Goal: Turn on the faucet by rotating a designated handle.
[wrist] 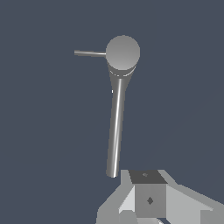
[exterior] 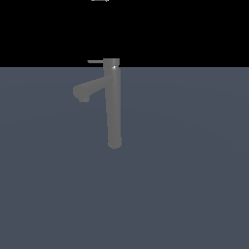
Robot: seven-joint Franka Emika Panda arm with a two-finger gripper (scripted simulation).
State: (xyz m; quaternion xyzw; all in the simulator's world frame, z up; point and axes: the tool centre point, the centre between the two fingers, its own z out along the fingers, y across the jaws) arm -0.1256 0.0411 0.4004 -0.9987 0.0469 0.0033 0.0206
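Faucet (exterior: 113, 107) stood upright on the flat grey-blue floor (exterior: 194, 185), spout pointing to the exterior view's left. Handle (exterior: 95, 62) stuck out sideways from the top cap, same side, above the spout. Gripper (wrist: 146, 205) was only partly visible in the wrist view, well apart from the faucet, touching nothing; jaw spread couldn't be told.

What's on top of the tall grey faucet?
The faucet ends in a round flat cap with nothing on it. The thin handle sticks out sideways from that cap. The spout's opening faces down, so its inside is hidden.
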